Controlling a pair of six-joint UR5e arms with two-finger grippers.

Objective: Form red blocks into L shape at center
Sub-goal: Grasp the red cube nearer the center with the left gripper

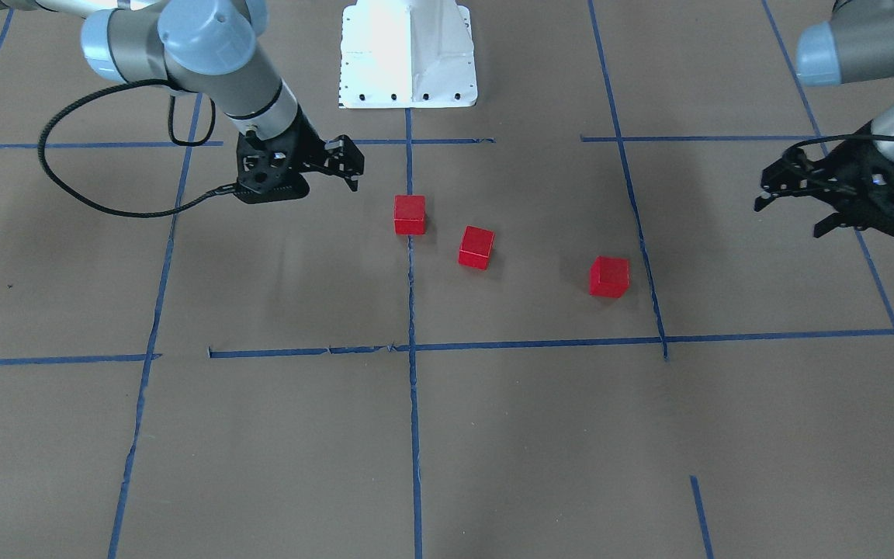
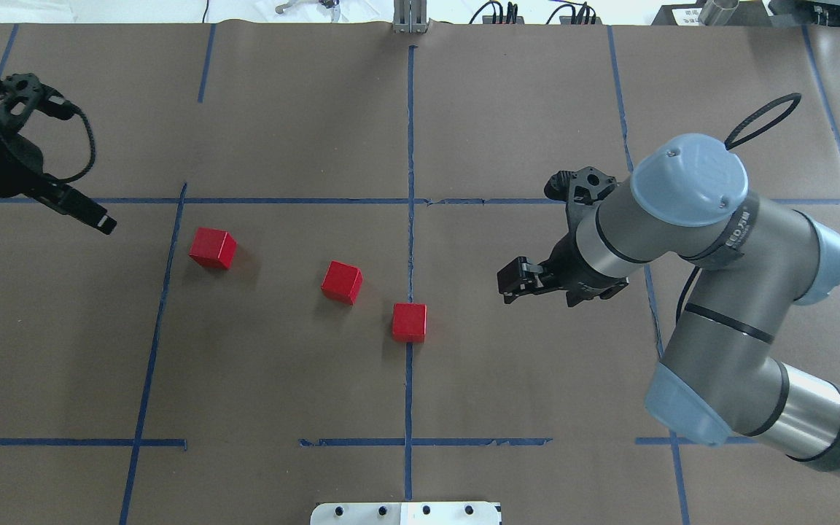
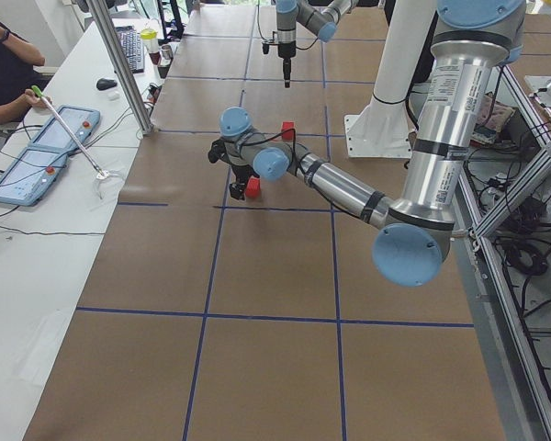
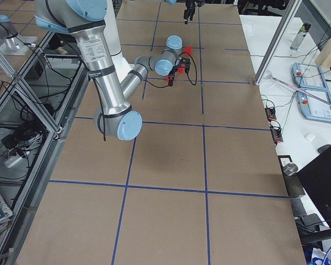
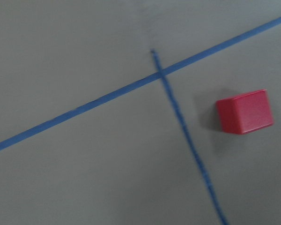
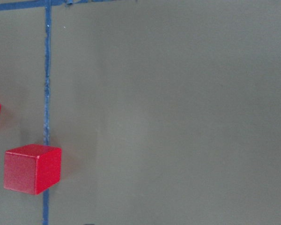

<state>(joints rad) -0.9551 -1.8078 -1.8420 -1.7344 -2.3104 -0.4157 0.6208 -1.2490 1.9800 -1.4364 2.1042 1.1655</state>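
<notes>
Three red blocks lie apart in a slanted row on the brown paper. One [image 2: 409, 322] [image 1: 409, 214] sits on the long blue tape centre line [image 2: 410, 131]. The second [image 2: 341, 282] [image 1: 476, 247] is just to its left in the overhead view, and the third [image 2: 212, 248] [image 1: 609, 276] is farther left beside a blue line. My right gripper [image 2: 511, 283] [image 1: 348, 164] hovers right of the centre block, empty, with its jaws fully open. My left gripper [image 2: 99, 219] [image 1: 826, 227] hangs left of the third block, empty, and its fingers are fully open. The right wrist view shows the centre block [image 6: 33, 168]; the left wrist view shows the third [image 5: 246, 112].
The robot's white base [image 1: 408, 54] stands at the near table edge behind the blocks. My right arm's elbow [image 2: 690, 182] and cable loop hang over the right half. Blue tape lines divide the paper into a grid.
</notes>
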